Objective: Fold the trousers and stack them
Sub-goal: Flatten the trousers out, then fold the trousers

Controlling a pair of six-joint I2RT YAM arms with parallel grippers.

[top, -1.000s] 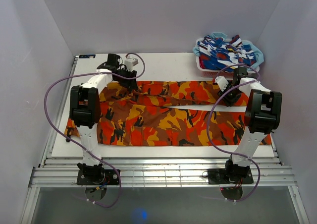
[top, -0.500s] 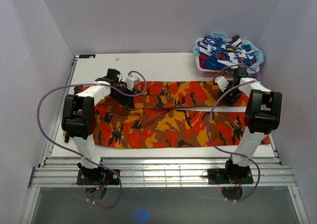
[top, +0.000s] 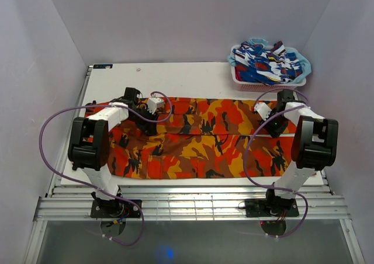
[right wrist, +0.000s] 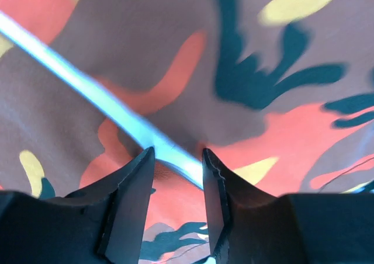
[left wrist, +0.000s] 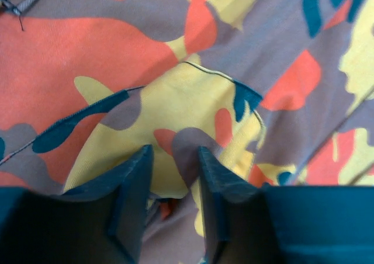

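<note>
Left gripper point(left wrist: 173, 159) and right gripper point(right wrist: 178, 159) are each part open over the trousers. Bare table point(top: 175, 80) is lying beyond, with a basket point(top: 241, 84) crowding the far-right corner.

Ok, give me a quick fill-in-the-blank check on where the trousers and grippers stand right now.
The trousers lie spread on a ____ table.
The basket of clothes sits at the table's far ____ corner.
The left gripper and the right gripper are both part open over the ____.
Missing words: white; right; trousers.
</note>
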